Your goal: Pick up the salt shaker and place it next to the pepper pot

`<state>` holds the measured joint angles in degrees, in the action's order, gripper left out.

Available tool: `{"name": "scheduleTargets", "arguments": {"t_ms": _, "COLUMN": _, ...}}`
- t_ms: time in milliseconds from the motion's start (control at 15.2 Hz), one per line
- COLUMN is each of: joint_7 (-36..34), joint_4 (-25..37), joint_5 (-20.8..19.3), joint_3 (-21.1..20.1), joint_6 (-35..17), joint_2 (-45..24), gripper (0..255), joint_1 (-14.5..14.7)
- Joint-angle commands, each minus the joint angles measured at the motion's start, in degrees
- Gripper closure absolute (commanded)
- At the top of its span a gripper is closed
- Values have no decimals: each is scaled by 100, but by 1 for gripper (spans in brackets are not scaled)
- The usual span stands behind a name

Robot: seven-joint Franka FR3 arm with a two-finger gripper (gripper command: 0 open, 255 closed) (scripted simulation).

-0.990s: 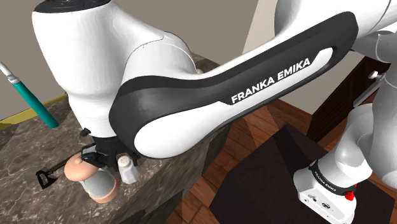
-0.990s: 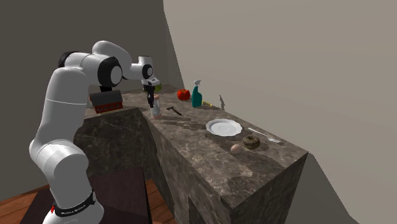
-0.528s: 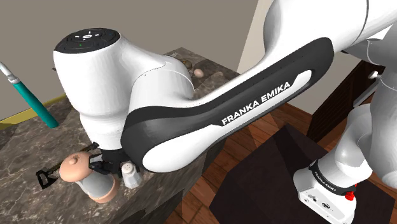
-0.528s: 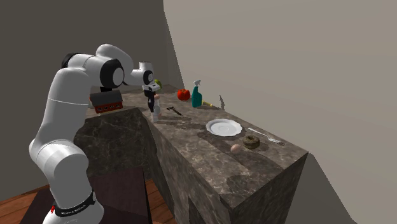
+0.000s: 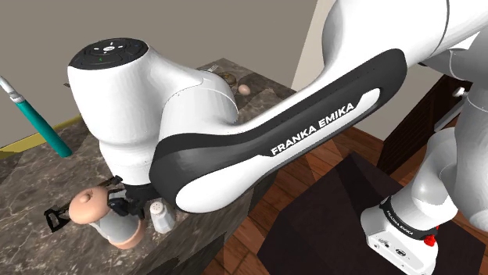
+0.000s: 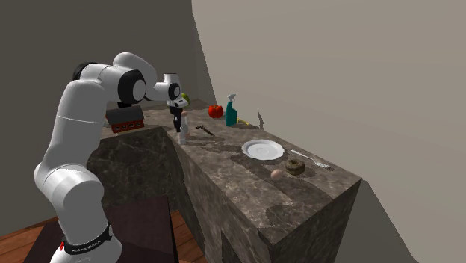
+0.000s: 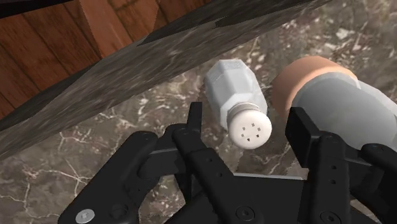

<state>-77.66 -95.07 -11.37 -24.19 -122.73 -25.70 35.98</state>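
The white salt shaker [image 7: 236, 95] with a perforated cap stands upright on the dark marble counter [image 7: 76, 146], close to its edge. Right beside it is the pepper pot [image 7: 337, 95], grey with a tan top. My black gripper [image 7: 247, 113] hangs just above the shaker, open. Its fingers [image 7: 194, 124] stand apart on either side of the cap with a gap on each side. In the shoulder view the shaker [image 5: 162, 217] and pepper pot [image 5: 102, 215] sit side by side under the arm, and the gripper [image 5: 131, 205] is mostly hidden by the wrist.
The counter edge runs just beside the shaker, with wooden floor [image 7: 57, 44] below. A black tool [image 5: 55, 217] lies by the pepper pot. A teal spray bottle [image 6: 231, 113], a red fruit [image 6: 215, 111], a white plate [image 6: 263, 149] and a doughnut [image 6: 295, 167] sit farther along.
The fingers have parted and let go of the salt shaker, which now stands free beside the pepper pot. The arm sank slightly and then stayed still.
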Motion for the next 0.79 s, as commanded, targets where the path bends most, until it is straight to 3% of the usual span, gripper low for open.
{"name": "scheduleTargets", "arguments": {"t_ms": 0, "joint_7": 0, "joint_4": 0, "joint_5": 0, "joint_3": 0, "joint_6": 0, "joint_2": 0, "gripper": 0, "joint_1": 0}}
{"name": "scheduleTargets", "arguments": {"t_ms": 264, "joint_7": 0, "joint_4": 0, "joint_5": 0, "joint_3": 0, "joint_6": -1, "joint_2": 0, "gripper": 0, "joint_1": 0}}
{"name": "scheduleTargets", "arguments": {"t_ms": 528, "joint_7": 100, "joint_4": 290, "joint_5": 161, "joint_3": -78, "joint_6": 577, "joint_2": 313, "gripper": 0, "joint_1": -56}}
{"name": "scheduleTargets", "arguments": {"t_ms": 726, "joint_7": 100, "joint_4": 290, "joint_5": 161, "joint_3": -78, "joint_6": 577, "joint_2": 313, "gripper": 0, "joint_1": -55}}
